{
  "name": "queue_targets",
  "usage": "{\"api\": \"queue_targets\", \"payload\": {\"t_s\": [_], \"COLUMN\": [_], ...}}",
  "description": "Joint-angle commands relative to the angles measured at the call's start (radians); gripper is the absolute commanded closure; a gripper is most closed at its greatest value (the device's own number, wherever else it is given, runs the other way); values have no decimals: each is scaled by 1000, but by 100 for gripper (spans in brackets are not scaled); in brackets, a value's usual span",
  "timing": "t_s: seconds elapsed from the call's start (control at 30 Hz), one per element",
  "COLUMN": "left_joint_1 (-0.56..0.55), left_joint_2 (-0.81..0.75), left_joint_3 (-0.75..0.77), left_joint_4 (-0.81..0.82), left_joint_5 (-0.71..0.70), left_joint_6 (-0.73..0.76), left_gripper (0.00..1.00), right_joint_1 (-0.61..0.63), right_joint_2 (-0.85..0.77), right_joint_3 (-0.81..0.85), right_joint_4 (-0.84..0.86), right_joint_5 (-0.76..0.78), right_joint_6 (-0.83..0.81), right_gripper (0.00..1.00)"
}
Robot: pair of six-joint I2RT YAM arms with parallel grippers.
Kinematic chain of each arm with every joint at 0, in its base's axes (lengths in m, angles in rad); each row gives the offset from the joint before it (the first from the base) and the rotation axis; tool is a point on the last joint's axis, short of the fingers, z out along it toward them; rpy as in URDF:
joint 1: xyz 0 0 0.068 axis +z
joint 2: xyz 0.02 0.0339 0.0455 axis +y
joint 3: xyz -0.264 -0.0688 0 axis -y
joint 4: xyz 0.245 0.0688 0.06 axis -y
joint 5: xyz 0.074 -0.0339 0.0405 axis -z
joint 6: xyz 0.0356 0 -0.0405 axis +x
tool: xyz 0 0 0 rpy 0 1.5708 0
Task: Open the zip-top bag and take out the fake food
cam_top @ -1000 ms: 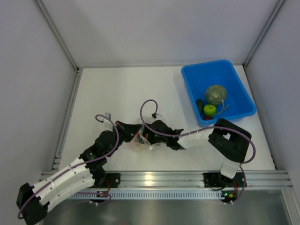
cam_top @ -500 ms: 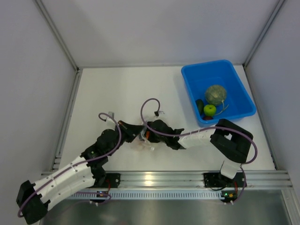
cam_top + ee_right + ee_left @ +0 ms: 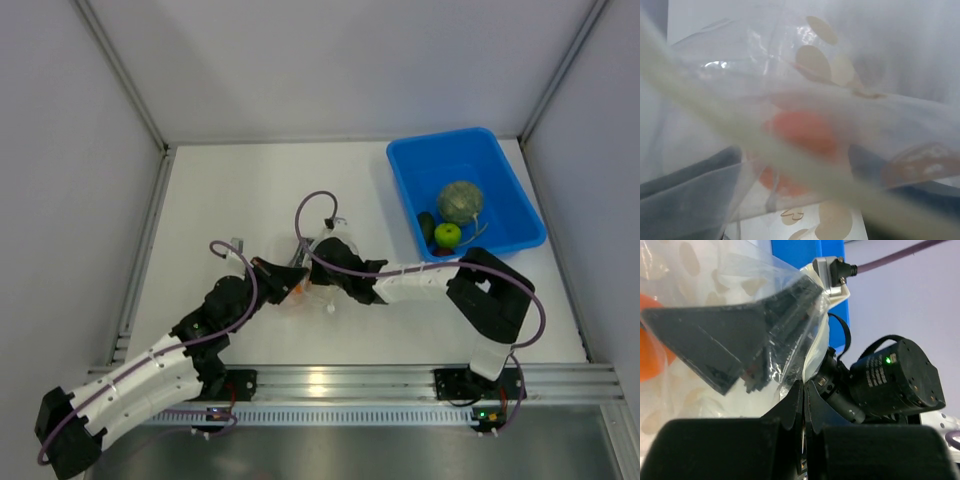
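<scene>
Clearly, left gripper (image 3: 803, 387) pinches crinkly dotted zip-top bag (image 3: 730, 270) while right gripper (image 3: 322, 278) (jaws spread) frames round orange (image 3: 800, 132).

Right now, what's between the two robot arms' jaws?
The clear dotted bag sits between them, with an orange inside it. The wrist views show this best.
</scene>
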Motion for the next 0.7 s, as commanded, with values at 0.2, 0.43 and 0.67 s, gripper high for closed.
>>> {"api": "queue_targets", "payload": {"t_s": [0.2,0.43,0.67], "left_joint_1": [-3,-1,-1], "left_joint_2": [-17,-13,7], "left_joint_3": [14,14,57], "left_joint_4": [49,23,-43], "left_joint_5": [14,-24,-24], "left_joint_6": [3,34,108], "left_gripper": [100,100,100], "right_joint_1": [-40,-37,-37], "right_joint_2": [126,48,-43], "right_joint_3": [129,-26,-117], "right_joint_4": [-81,113,207], "right_joint_5": [-6,-128,-247], "right_joint_6": [-38,-39,-79], "right_gripper": [13,12,14]}}
